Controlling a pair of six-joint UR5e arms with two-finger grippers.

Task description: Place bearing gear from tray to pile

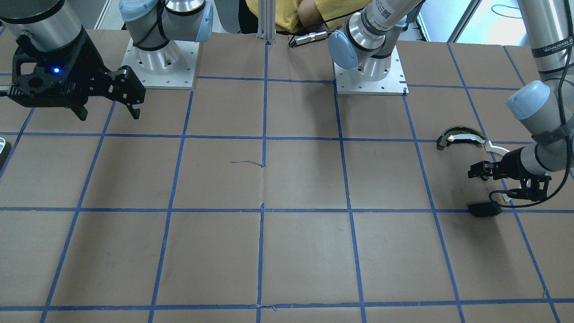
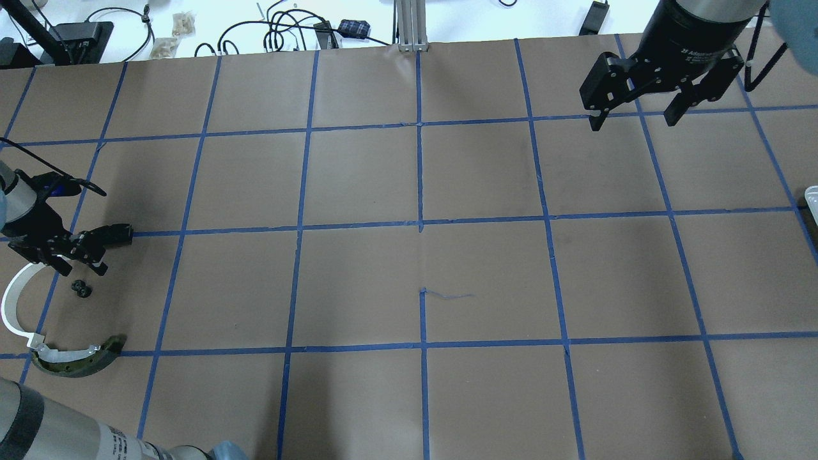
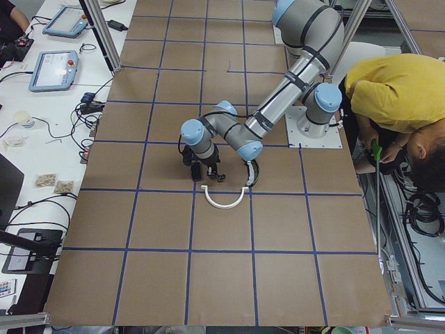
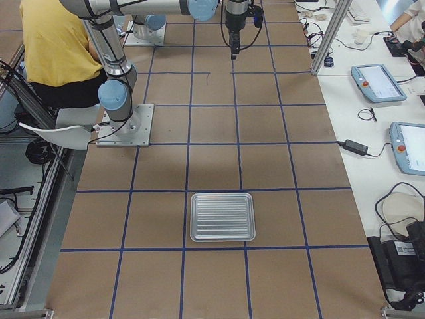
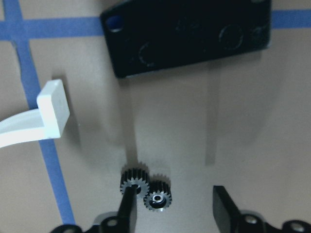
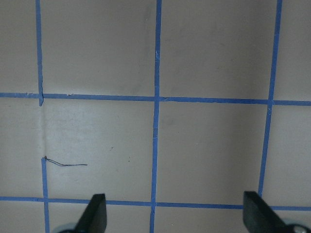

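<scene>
The bearing gear, a small black double gear, lies on the brown paper just inside my left gripper's left finger. It also shows in the overhead view. My left gripper is open over it and holds nothing; in the overhead view it hangs at the far left. The pile is around it: a white curved arc, a dark-and-cream curved piece and a flat black plate. My right gripper is open and empty, high above the far right. The metal tray is empty.
The table is brown paper with a blue tape grid. The tray's edge shows at the overhead view's right border. A person in yellow leans by the arm bases. Tablets and cables lie beyond the table's far edge.
</scene>
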